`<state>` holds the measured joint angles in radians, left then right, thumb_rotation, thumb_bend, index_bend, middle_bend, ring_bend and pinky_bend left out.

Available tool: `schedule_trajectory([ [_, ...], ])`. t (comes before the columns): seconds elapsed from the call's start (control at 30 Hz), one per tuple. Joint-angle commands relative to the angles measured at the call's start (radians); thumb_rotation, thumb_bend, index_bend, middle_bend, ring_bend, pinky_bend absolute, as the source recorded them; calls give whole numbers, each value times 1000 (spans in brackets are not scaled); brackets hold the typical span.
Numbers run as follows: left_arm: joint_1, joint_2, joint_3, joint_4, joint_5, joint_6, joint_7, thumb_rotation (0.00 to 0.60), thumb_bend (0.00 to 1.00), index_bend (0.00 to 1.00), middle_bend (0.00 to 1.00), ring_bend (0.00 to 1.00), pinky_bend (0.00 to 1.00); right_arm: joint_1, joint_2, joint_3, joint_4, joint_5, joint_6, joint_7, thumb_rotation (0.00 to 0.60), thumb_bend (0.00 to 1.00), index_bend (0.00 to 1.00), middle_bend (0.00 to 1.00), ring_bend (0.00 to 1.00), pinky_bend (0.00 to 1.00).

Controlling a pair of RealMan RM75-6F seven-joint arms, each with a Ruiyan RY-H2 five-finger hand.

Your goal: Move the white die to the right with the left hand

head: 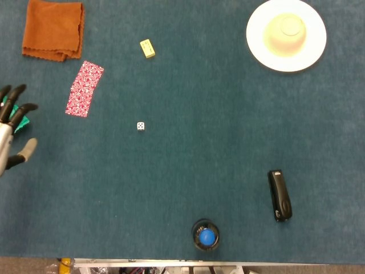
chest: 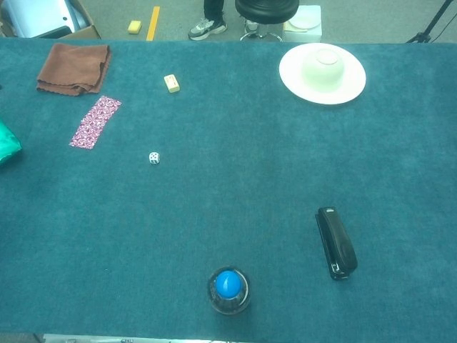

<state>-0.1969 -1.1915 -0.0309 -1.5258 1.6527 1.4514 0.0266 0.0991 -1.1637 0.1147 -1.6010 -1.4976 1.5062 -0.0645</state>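
Note:
The white die [head: 140, 126] [chest: 154, 157] lies alone on the teal table cloth, left of centre. At the left edge of the head view my left hand [head: 12, 128] reaches in with its dark fingers spread and nothing in them, well to the left of the die and apart from it. It partly covers a green packet [head: 21, 121]. The chest view does not show this hand. My right hand is in neither view.
A red patterned card [head: 84, 88] lies up-left of the die, an orange cloth [head: 53, 29] beyond it, a small yellow block [head: 147, 48] farther back. A white plate [head: 255, 43] with an upturned bowl sits back right, a black stapler [head: 279, 195] front right, a blue-topped jar [head: 206, 235] at the front edge.

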Motion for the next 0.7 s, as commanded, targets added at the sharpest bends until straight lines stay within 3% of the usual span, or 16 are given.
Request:
schedule_trajectory([
  [0.03, -32, -11, -6, -2, 9, -32, 1, 600, 272, 259, 96, 75, 332, 14, 1, 10, -12, 9, -13, -19, 600, 0, 476, 293, 193, 210],
  [0.7, -199, -148, -6, 51, 102, -141, -14, 600, 272, 286, 102, 75, 331, 84, 1, 45, -41, 20, -65, -56, 600, 0, 476, 293, 193, 210],
])
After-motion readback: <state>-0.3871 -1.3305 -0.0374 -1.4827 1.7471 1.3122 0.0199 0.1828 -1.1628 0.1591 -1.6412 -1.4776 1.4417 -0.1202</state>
